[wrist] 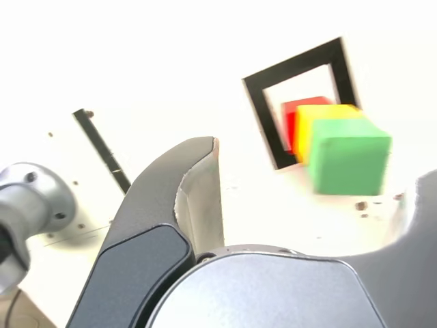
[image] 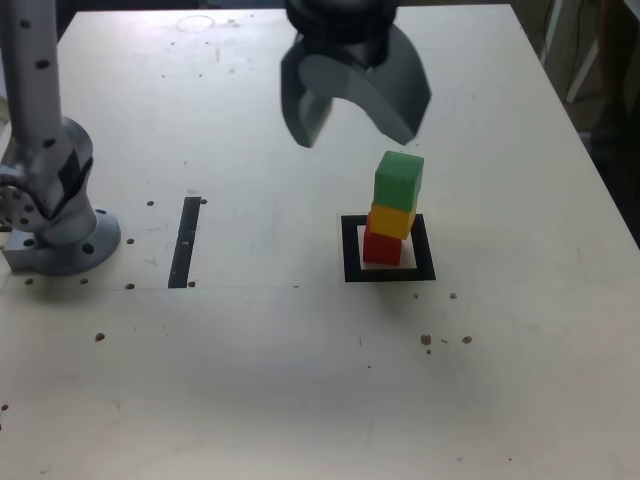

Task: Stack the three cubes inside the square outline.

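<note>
White worktop (image: 250, 380) carries a black square outline (image: 350, 250); inside it stand the red cube (image: 380, 248), yellow cube (image: 391, 220) and green cube (image: 399, 180), stacked slightly askew. Above them the gripper (image: 355, 112) hangs, fingers spread and empty.
</note>
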Available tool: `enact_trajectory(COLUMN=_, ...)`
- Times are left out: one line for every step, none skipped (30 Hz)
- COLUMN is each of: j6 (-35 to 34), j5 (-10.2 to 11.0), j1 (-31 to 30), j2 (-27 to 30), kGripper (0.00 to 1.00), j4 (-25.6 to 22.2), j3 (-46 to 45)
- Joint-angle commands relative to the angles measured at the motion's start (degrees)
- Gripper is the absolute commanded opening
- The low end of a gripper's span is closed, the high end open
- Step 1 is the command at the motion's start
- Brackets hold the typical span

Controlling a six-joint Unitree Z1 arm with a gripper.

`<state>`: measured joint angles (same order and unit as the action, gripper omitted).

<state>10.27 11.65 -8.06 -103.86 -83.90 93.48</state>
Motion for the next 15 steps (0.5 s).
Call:
enact_trajectory(j6=-0.98, j5=0.30, j1=-0.11, j2=2.12, kGripper=1.00, j4=-0.75, j3=-2.04)
enact_trajectory(j6=-1.58, j5=0.30, j1=-0.11, j2=2.95, kGripper=1.00, j4=-1.04, j3=-3.24)
enact_trajectory(j6=-2.24, j5=0.21, j1=-0.11, j2=3.74, kGripper=1.00, j4=-1.23, j3=-4.51)
enact_trajectory(j6=-2.95, j5=0.04, j1=-0.15, j2=4.54, kGripper=1.00, j4=-1.29, j3=-5.88)
enact_trajectory(j6=-3.73, j5=-0.19, j1=-0.24, j2=5.35, kGripper=1.00, j4=-1.22, j3=-7.28)
enact_trajectory(j6=-4.54, j5=-0.43, j1=-0.37, j2=6.14, kGripper=1.00, j4=-1.07, j3=-8.69)
enact_trajectory(j6=-5.38, j5=-0.70, j1=-0.55, j2=6.90, kGripper=1.00, j4=-0.88, j3=-10.09)
enact_trajectory(j6=-6.48, j5=-1.08, j1=-0.80, j2=7.88, kGripper=1.00, j4=-0.54, j3=-11.96)
enact_trajectory(j6=-7.30, j5=-1.33, j1=-1.00, j2=8.61, kGripper=1.00, j4=-0.25, j3=-13.34)
enact_trajectory(j6=-8.08, j5=-1.58, j1=-1.17, j2=9.30, kGripper=1.00, j4=0.08, j3=-14.73)
enact_trajectory(j6=-8.78, j5=-1.84, j1=-1.31, j2=9.97, kGripper=1.00, j4=0.49, j3=-16.14)
enact_trajectory(j6=-9.42, j5=-2.11, j1=-1.38, j2=10.61, kGripper=1.00, j4=1.01, j3=-17.63)
enact_trajectory(j6=-10.00, j5=-2.38, j1=-1.42, j2=11.23, kGripper=1.00, j4=1.63, j3=-19.18)
enact_trajectory(j6=-10.54, j5=-2.64, j1=-1.43, j2=11.84, kGripper=1.00, j4=2.34, j3=-20.79)
enact_trajectory(j6=-11.07, j5=-2.86, j1=-1.43, j2=12.44, kGripper=1.00, j4=3.11, j3=-22.42)
